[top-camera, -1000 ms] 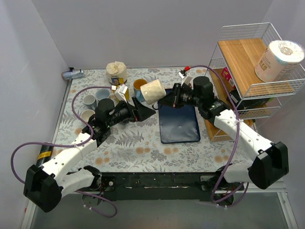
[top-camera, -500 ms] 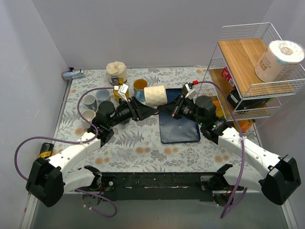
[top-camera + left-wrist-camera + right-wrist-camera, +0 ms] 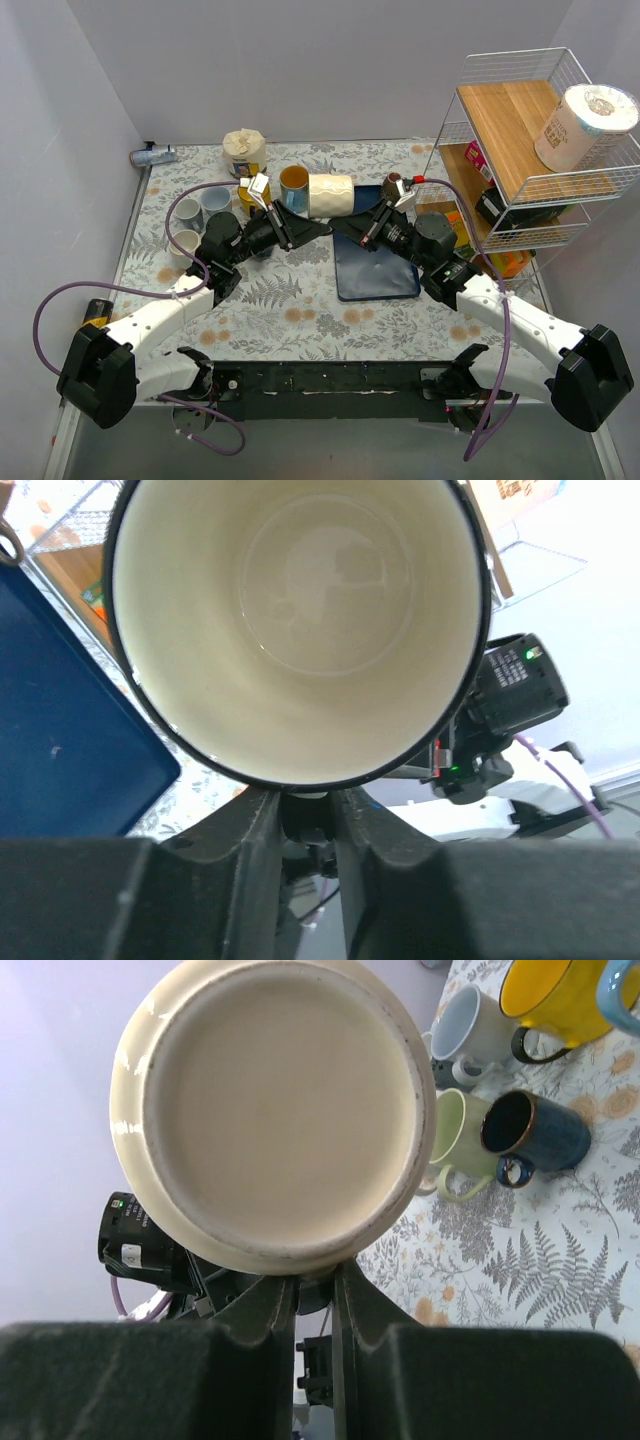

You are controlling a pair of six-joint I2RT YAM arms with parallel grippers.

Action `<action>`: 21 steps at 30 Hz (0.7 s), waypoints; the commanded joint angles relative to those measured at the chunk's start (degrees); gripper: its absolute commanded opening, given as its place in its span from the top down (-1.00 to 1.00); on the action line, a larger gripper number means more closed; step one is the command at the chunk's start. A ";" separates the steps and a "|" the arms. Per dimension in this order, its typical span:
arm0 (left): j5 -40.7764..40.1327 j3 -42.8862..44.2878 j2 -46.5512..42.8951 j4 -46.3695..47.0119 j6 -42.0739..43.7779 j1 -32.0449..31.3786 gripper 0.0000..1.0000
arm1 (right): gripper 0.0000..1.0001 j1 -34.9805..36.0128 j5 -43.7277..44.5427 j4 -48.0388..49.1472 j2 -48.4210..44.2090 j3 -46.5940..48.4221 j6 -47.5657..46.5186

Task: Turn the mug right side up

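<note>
The left gripper (image 3: 316, 228) is by the blue mat's (image 3: 378, 268) far left corner. Its fingers are nearly together under the open end of the cream mug (image 3: 330, 194). I cannot tell if they pinch it. The cream mug lies sideways in the air above that corner. The right gripper (image 3: 347, 228) is clamped on it.

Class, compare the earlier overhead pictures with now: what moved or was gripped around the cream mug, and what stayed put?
The right end effector, shut on the cream mug, swung it from tilted to level in mid-air. The left end effector came up to its open mouth and narrowed its jaws under the rim; a grip is unconfirmed. The blue mat and table mugs stayed put.
</note>
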 commanded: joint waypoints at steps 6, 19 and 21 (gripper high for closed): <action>-0.33 0.85 -1.38 0.01 0.05 -0.51 1.00 | 0.97 0.51 -0.36 9.49 -1.37 0.67 2.31; -12.63 6.03 -3.93 -21.17 4.53 -0.51 1.00 | -0.13 0.51 -7.04 16.08 1.44 -2.58 2.83; -14.03 7.43 -3.76 -24.76 5.40 -0.51 1.00 | -0.16 0.51 -7.40 14.33 1.27 -2.50 2.22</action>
